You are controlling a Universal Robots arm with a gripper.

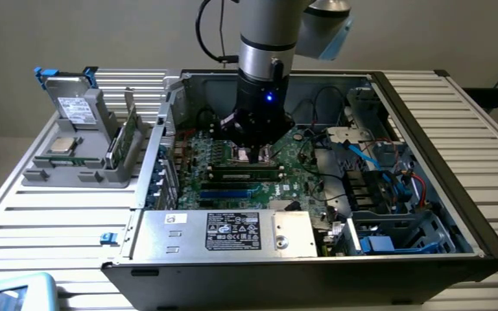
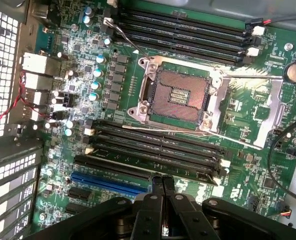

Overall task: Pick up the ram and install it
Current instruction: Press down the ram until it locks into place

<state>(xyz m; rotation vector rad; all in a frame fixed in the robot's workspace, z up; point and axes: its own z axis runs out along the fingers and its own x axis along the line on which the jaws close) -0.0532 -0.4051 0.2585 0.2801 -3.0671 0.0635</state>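
Jaws of the black gripper (image 2: pixel 162 186) are pinched together, empty, over the green motherboard (image 2: pixel 248 112) mid-frame. The long thin green ram stick (image 1: pixel 124 140) stands in the grey holder (image 1: pixel 76 173), left on the bench.

Long thin ram (image 1: pixel 247 172), standing on edge in motherboard slot

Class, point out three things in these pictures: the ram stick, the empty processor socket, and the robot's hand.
ram (image 1: pixel 125 139), exterior view: green board face, standing in the grey holder.
processor socket (image 2: pixel 178 94), wrist view: middle of its pin field.
hand (image 2: pixel 162 183), wrist view: where the shut fingertips meet.
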